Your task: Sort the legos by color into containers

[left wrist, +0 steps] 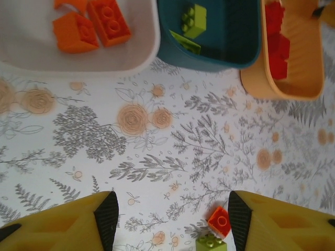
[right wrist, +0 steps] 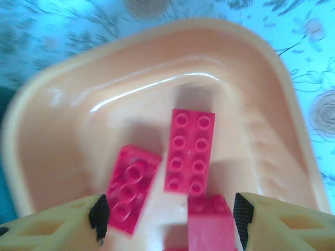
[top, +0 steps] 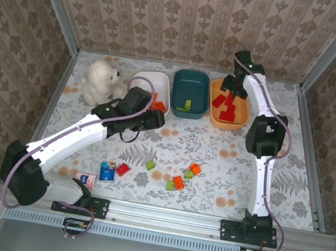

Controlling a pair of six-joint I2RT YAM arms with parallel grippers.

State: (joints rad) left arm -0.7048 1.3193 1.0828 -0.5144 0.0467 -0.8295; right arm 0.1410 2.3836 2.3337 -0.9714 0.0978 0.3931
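Right fingers (right wrist: 243, 213) wide over the orange tub (right wrist: 251, 94), left fingers (left wrist: 107, 214) wide too; pull out crooked and you could tip it.

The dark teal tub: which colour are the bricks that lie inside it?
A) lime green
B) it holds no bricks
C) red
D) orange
A: in the left wrist view, lime green bricks lie inside the dark teal tub.
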